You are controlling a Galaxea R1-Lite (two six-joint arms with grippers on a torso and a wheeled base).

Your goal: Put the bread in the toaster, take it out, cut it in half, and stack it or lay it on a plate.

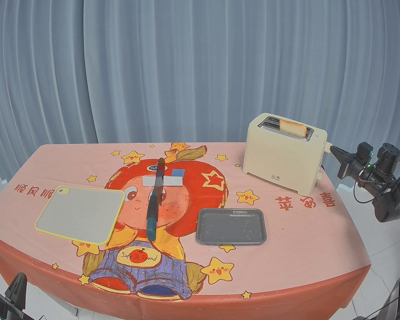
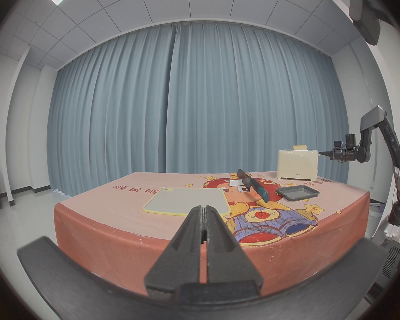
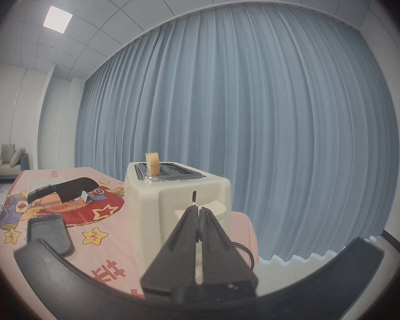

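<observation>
Printed cloth (image 1: 298,245) bears boxy toaster (image 1: 282,161) holding bread (image 1: 293,128); left gripper (image 2: 204,210), right gripper (image 3: 198,210) closed, empty.

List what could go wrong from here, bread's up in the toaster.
1. The right gripper is shut and level with the toaster side by the lever; a push could shove the toaster, which stands near the table edge.
2. The bread stands well above its slot, but a loose grip may slip.
3. The knife lies propped between cutting board and tray; carrying bread across may clip it.
</observation>
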